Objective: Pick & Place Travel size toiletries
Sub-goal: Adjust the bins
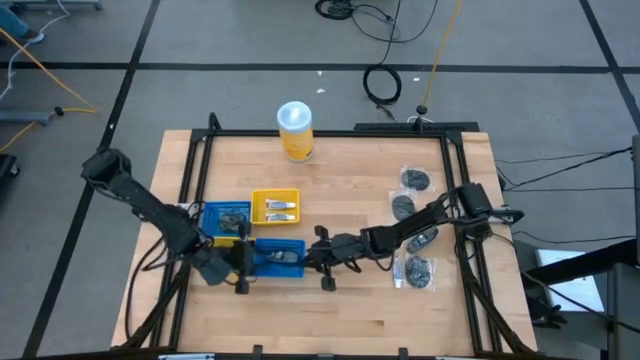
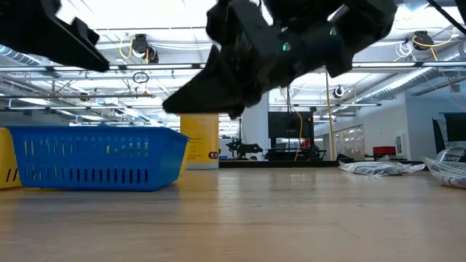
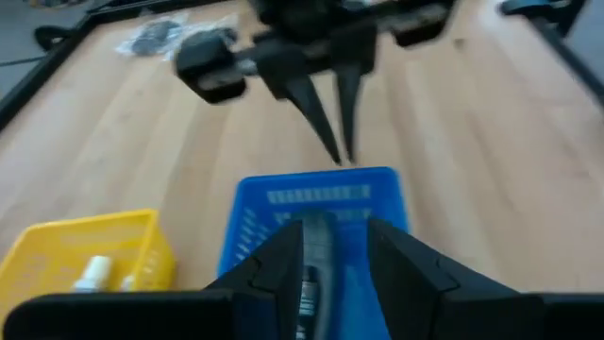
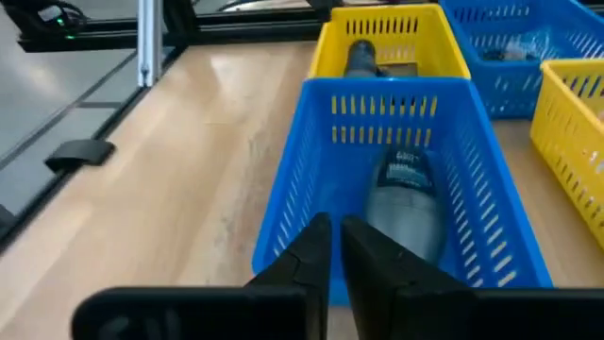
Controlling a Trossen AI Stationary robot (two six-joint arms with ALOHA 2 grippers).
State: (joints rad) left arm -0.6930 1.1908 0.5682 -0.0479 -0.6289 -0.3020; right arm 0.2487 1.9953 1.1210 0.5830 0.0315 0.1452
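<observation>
A grey oblong toiletry [image 4: 406, 203] lies on the floor of the near blue tray [image 1: 280, 257]. My right gripper [image 4: 337, 227] is shut and holds nothing. It points toward the table's left, at this tray's right end [image 3: 321, 179]. My left gripper [image 3: 335, 231] is open above the tray's left end, and the toiletry shows below the gap between its fingers. Wrapped toiletries [image 1: 415, 180] [image 1: 418, 270] lie flat on the table at the right. Pale items lie in the far yellow tray [image 1: 275, 207].
Another blue tray [image 1: 225, 217] stands behind the near one. A second yellow tray [image 4: 392, 42] with a dark item sits beyond the near blue tray's left end. A tall yellow canister [image 1: 295, 130] stands at the far edge. Bare wood lies along the near edge.
</observation>
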